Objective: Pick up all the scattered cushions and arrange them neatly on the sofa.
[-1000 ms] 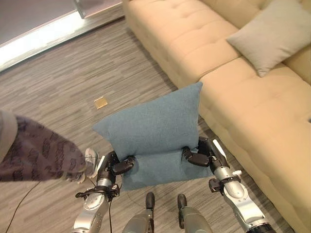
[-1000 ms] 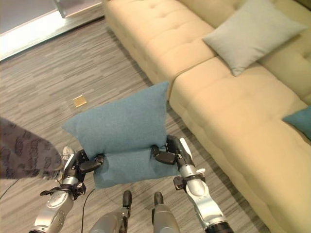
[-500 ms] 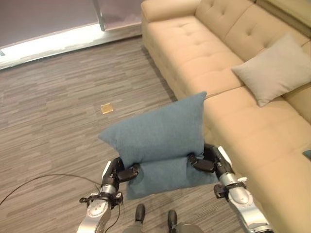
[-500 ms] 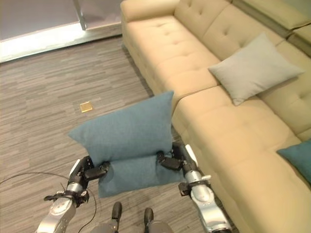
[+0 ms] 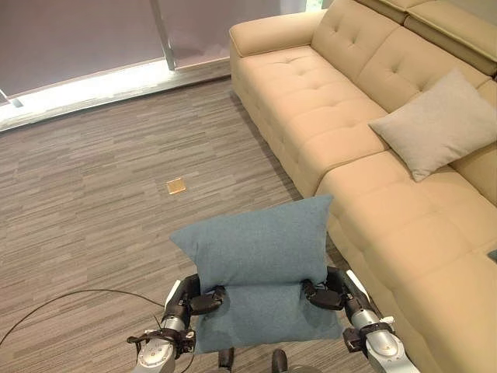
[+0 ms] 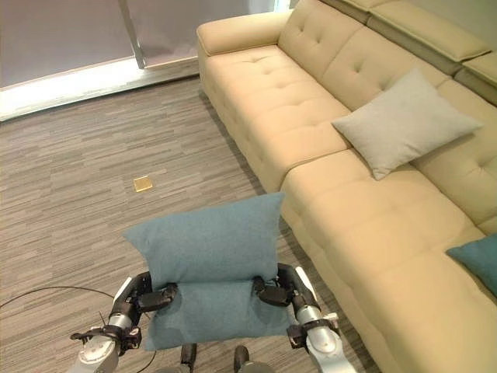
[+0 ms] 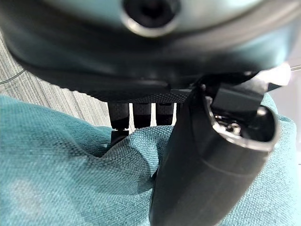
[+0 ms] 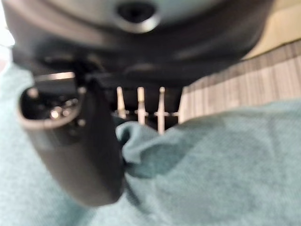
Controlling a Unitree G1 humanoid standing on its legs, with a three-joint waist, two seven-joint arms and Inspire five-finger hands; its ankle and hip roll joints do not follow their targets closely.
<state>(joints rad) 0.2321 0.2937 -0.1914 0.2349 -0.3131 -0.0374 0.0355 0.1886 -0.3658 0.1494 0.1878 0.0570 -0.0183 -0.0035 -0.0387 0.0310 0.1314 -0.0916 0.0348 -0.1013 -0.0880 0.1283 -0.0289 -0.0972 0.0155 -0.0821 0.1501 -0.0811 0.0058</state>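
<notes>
Striped wood floor, beige sofa at right. I hold blue cushion lower centre, off floor, left hand and right hand each pinching side. Soft, light, dents under pinch; I judge side holds best.

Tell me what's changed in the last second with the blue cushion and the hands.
The camera shifted, and the person's patterned trouser leg at the left edge left the view. Both the left hand and right hand still pinch the blue cushion at its sides, off the floor beside the sofa. The grey cushion stayed put.

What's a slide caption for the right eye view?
Both hands, left and right, pinch a teal fabric cushion beside a beige tufted sofa.
</notes>
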